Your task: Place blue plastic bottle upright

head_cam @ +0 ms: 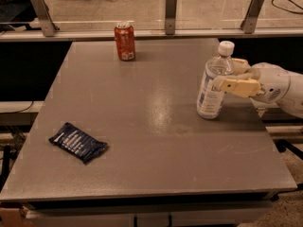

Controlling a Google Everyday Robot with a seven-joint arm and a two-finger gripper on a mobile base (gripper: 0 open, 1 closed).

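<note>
The blue plastic bottle (211, 90), clear with a white cap and a pale-blue label, stands almost upright on the right side of the grey table (156, 141), its base on or just at the surface. My gripper (223, 74) reaches in from the right and is opening around the bottle's upper body, just below the neck. One cream finger (239, 85) lies in front of the bottle and the other shows behind it.
A red-orange soda can (125, 42) stands at the table's far edge, left of centre. A flat dark-blue packet (77, 143) lies at the front left. A rail with metal posts (171, 12) runs behind the table. The table's right edge is close to the bottle.
</note>
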